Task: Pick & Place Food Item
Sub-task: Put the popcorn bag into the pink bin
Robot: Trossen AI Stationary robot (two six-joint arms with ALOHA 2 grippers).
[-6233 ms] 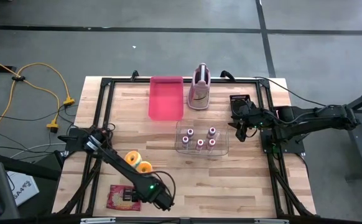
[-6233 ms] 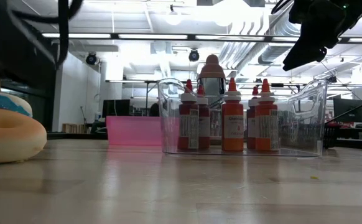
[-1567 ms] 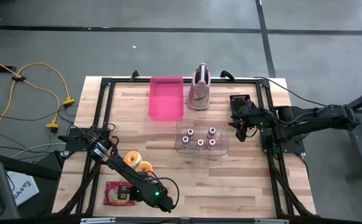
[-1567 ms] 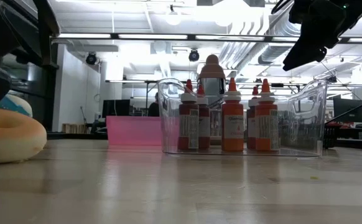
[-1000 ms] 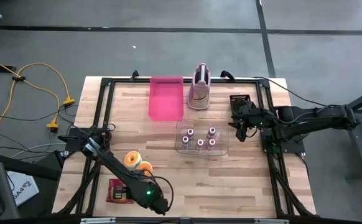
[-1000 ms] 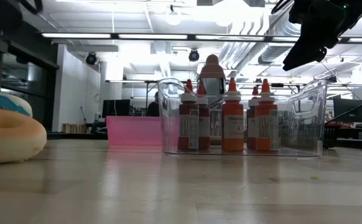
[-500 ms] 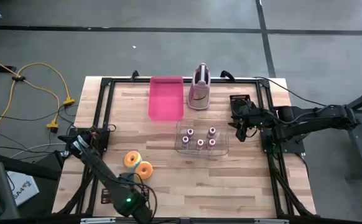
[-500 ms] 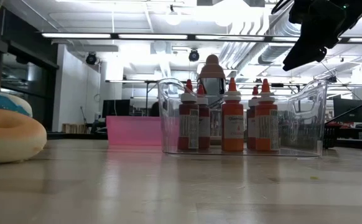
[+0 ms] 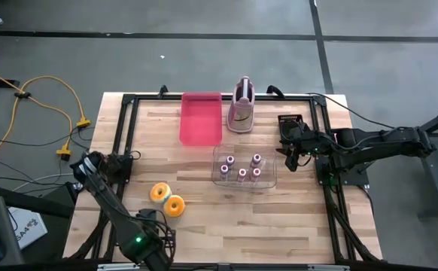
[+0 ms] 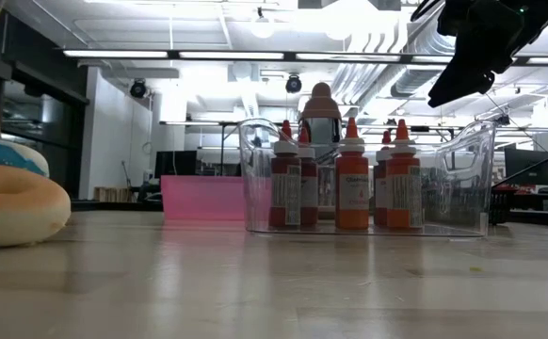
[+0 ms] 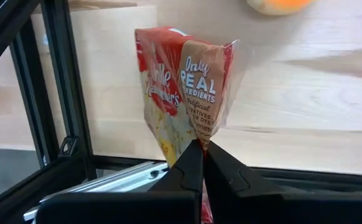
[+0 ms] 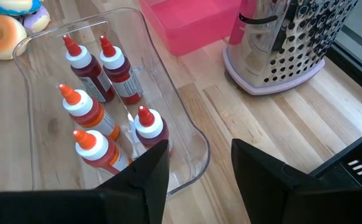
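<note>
A red and white snack bag (image 11: 184, 93) hangs below my left gripper (image 11: 201, 157), which is shut on it over the table's near left corner. In the high view the left arm (image 9: 145, 245) hides the bag. Two donuts (image 9: 166, 199) lie on the wood to the right of that corner. My right gripper (image 12: 196, 180) hovers open above the right end of a clear bin (image 9: 244, 166) of red sauce bottles (image 12: 94, 118) and touches nothing. A pink tray (image 9: 201, 118) rests flat at the table's far side. My left gripper pinches the bag's top edge (image 11: 199, 138) between its two shut fingers, coming from above and pointing down. The bag hangs below the fingers, creased lengthwise, with its printed face turned outward, above the wood and the black frame rail.
A metal grater (image 9: 241, 105) stands beside the pink tray at the far edge. A black frame rail (image 11: 56, 93) runs along the table's left and near edges, close to the hanging bag. Bare wood lies between the donuts and the clear bin.
My left gripper has shut, risen and gone toward the table's left edge. The snack bag, which lay flat on the wood near the front edge, has come up with it and now hangs clear under the fingers.
</note>
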